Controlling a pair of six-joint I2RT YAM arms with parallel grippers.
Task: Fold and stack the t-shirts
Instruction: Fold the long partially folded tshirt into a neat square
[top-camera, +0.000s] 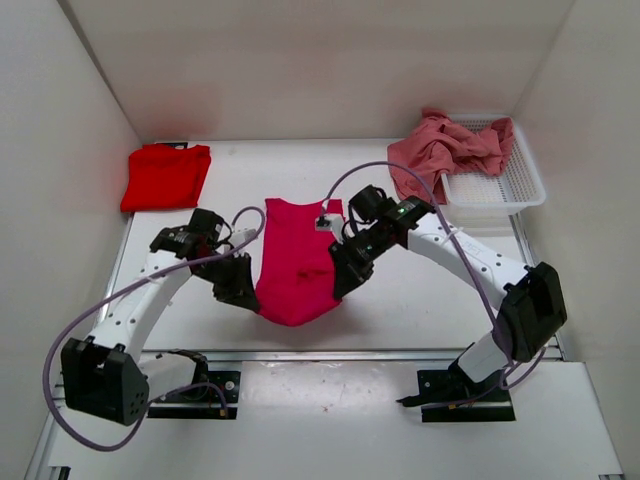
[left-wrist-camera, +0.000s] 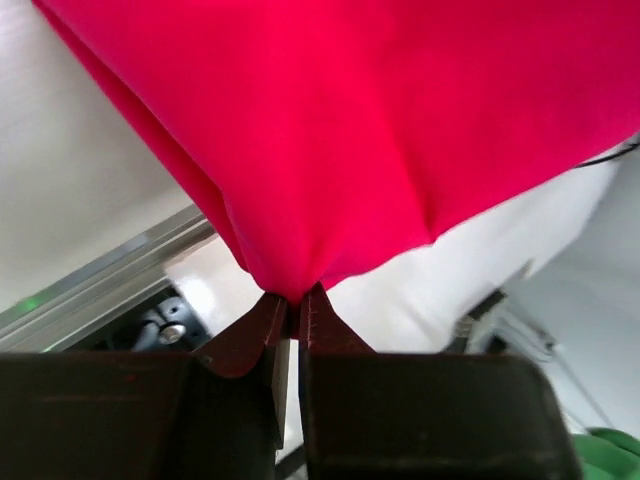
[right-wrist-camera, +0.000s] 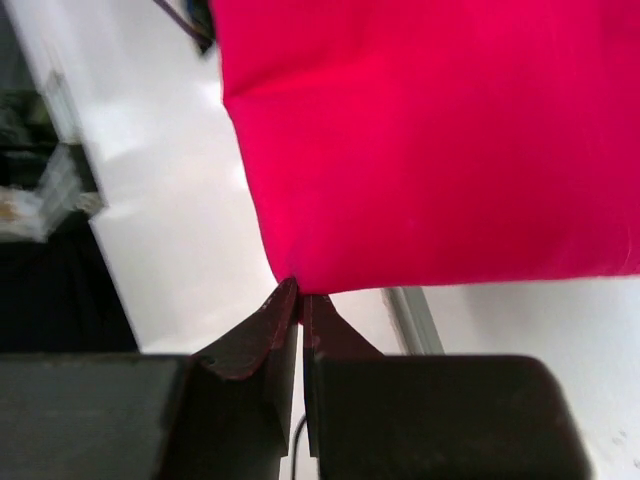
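Three t-shirts are seen across the counter (top-camera: 420, 290). A folded bright red t-shirt (top-camera: 166, 176) is laid well beyond and left of the left end effector (top-camera: 248, 292), which is clamped on one near corner of the crimson t-shirt (top-camera: 296, 250). The other near corner is pinched by the right end effector (top-camera: 340, 280). Beyond and right of that, a crumpled salmon t-shirt (top-camera: 450, 150) is draped over the white basket (top-camera: 515, 185).

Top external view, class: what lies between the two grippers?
The crimson-magenta t-shirt spans that gap, left gripper and right gripper each shut on its edge: top external view.
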